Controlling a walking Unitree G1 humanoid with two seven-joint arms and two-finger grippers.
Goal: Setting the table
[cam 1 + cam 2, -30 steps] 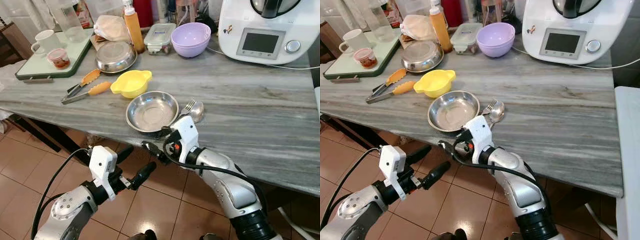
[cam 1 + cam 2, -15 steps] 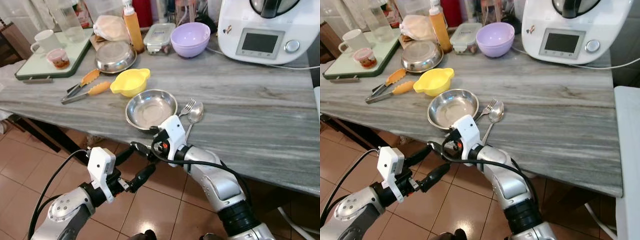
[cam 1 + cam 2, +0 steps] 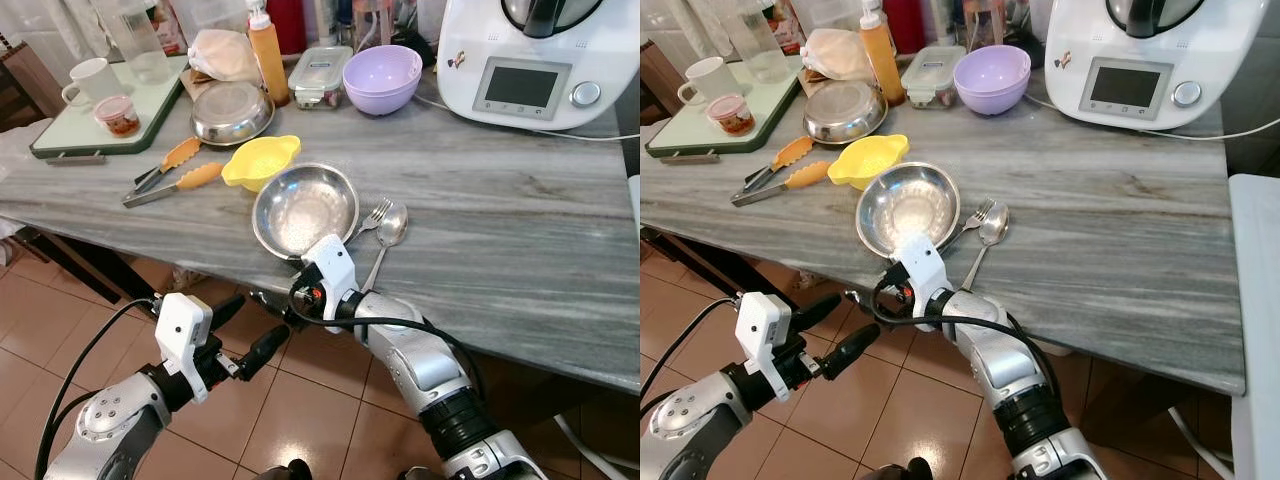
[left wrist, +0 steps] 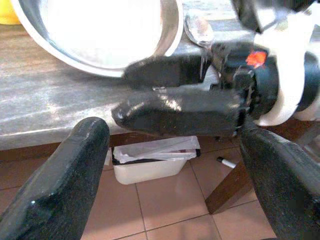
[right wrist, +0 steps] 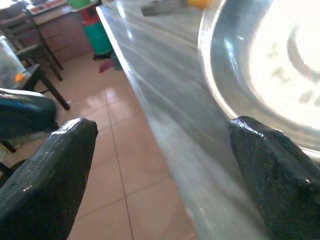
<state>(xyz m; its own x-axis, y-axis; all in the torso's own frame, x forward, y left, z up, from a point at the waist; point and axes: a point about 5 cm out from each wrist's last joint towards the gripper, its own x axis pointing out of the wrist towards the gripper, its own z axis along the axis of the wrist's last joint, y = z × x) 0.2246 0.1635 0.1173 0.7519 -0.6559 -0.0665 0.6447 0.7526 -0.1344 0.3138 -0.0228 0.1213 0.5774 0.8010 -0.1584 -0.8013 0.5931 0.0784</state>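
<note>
A steel bowl (image 3: 305,205) sits near the front edge of the grey table (image 3: 500,210), tipped so its inside faces me, and it touches a yellow bowl (image 3: 262,160). A fork (image 3: 372,214) and a spoon (image 3: 389,226) lie just right of it. My right gripper (image 3: 283,290) is open at the table edge below the bowl. In the left wrist view, one of its fingers (image 4: 165,70) lies against the bowl's near rim and the other is above the tabletop's front edge. The table's edge (image 5: 235,75) stands between the spread fingers in the right wrist view. My left gripper (image 3: 245,325) hangs open over the floor, left of the right one.
Orange-handled tongs (image 3: 165,175), a second steel bowl (image 3: 232,112), a purple bowl (image 3: 380,78), a lidded container (image 3: 320,75) and an orange bottle (image 3: 268,55) stand further back. A green tray (image 3: 75,135) with a mug (image 3: 88,80) is far left. A white kitchen machine (image 3: 530,60) is back right.
My right gripper has slid left along the table edge. The steel bowl has tipped up and shifted back against the yellow bowl. My left arm has moved slightly left.
</note>
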